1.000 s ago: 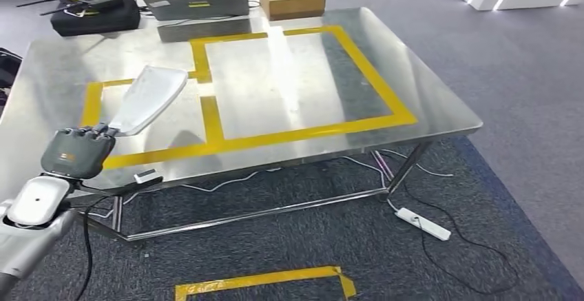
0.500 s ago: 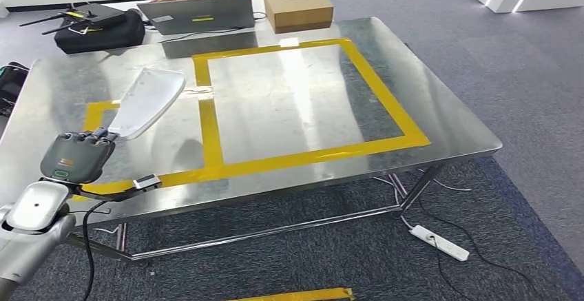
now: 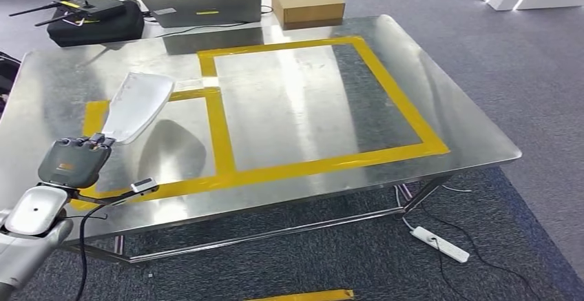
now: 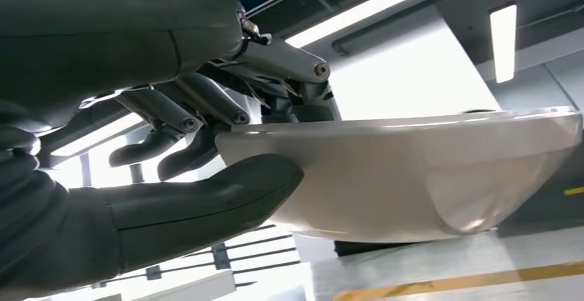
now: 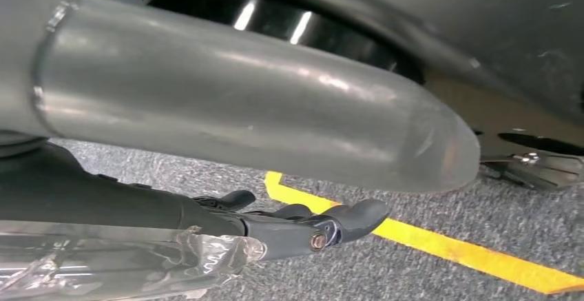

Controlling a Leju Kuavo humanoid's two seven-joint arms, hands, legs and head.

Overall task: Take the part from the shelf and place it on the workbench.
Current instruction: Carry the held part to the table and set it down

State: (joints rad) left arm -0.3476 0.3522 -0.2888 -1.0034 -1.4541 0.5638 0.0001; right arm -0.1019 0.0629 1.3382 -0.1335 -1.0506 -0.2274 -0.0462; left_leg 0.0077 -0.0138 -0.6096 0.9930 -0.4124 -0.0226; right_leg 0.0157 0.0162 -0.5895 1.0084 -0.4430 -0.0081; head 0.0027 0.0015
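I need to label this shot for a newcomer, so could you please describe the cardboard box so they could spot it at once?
Start at the steel workbench marked with yellow tape. Behind its far edge sits a row of things: a black bag, a grey laptop, then the cardboard box. It is the only brown, closed, block-shaped item there.

The whole head view has shifted, so the camera has moved nearer the surface (image 3: pixel 413 80). The left robot hand (image 3: pixel 74 161) with the pale part (image 3: pixel 138 107) is now lower over the surface's near left edge.
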